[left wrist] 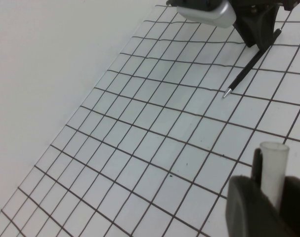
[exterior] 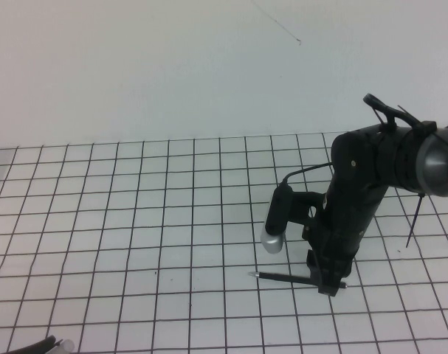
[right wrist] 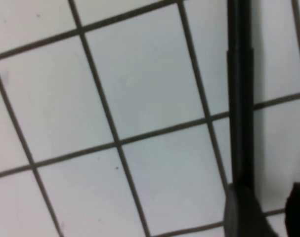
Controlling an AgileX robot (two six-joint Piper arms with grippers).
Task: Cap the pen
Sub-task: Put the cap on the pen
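Left gripper pinches a tube; right gripper, spread, straddles the pen.

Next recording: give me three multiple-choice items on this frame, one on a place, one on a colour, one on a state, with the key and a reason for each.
1. Where does the thin black pen with the silver tip lie?
A. Flat on the white gridded table, right of centre
B. On the far left of the table
C. Standing upright

2. What colour is the pen's barrel?
A. Red
B. Black
C. White

3. What is the right gripper doing?
A. Parked high, away from the pen
B. Down at the pen's rear end
C. Carrying the pen aloft

Key: 1 A, the high view shows it flat on the grid; 2 B, dark in every view; 3 B, its fingers sit at the pen. The left gripper holds a translucent white tube at the near-left edge.
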